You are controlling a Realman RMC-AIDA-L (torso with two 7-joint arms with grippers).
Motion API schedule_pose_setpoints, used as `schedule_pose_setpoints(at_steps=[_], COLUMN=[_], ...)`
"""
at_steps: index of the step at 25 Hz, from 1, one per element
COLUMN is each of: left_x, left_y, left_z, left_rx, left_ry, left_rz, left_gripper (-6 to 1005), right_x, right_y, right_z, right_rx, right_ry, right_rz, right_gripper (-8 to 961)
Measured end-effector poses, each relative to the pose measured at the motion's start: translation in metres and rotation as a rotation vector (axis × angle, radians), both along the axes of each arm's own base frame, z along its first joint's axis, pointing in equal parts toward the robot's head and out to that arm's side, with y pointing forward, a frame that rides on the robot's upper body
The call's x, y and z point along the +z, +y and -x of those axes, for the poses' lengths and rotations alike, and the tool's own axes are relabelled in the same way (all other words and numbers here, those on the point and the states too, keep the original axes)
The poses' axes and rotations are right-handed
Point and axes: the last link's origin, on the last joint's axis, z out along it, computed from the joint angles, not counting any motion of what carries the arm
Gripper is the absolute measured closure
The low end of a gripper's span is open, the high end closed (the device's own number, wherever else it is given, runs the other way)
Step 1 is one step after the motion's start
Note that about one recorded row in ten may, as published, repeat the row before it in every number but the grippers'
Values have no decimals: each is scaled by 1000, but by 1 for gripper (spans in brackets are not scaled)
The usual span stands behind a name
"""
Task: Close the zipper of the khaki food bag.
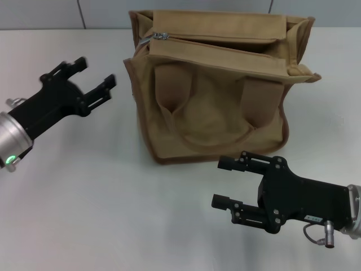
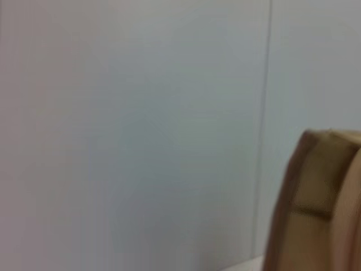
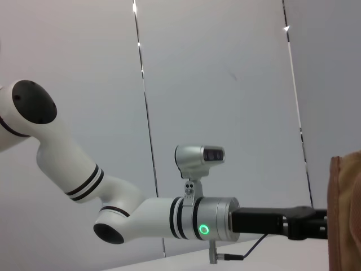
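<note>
The khaki food bag [image 1: 217, 90] stands upright on the white table [image 1: 113, 197] at the back middle, one looped handle hanging down its near face. The zipper [image 1: 220, 40] runs along the bag's top, with its silver slider [image 1: 160, 36] at the left end. My left gripper [image 1: 96, 76] is open and empty, left of the bag and apart from it. My right gripper [image 1: 223, 182] is open and empty, in front of the bag near its right corner. A strip of the bag shows in the left wrist view [image 2: 321, 209] and in the right wrist view [image 3: 345, 214].
The bag's side flaps flare out at both ends [image 1: 304, 70]. A grey panelled wall [image 1: 56, 14] stands behind the table. My left arm [image 3: 141, 217] shows in the right wrist view.
</note>
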Motion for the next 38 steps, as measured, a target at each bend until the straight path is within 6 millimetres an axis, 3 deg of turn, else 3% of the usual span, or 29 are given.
schedule_pose_setpoints(at_steps=[5, 11, 22, 38], left_x=[0, 8, -13, -10], left_y=[-12, -18, 9, 20], left_z=[-16, -20, -47, -54], left_rx=[-139, -189, -187, -165], left_ry=[-30, -60, -66, -107], left_rz=[46, 25, 34, -15], left_gripper=[213, 213, 213, 264], right_x=[0, -1, -2, -4], right_y=[-5, -7, 2, 1], right_z=[-4, -5, 5, 7], right_rx=[-23, -32, 4, -4], right_ry=[7, 7, 20, 35], right_rz=[-2, -2, 7, 17], right_gripper=[297, 298, 298, 299])
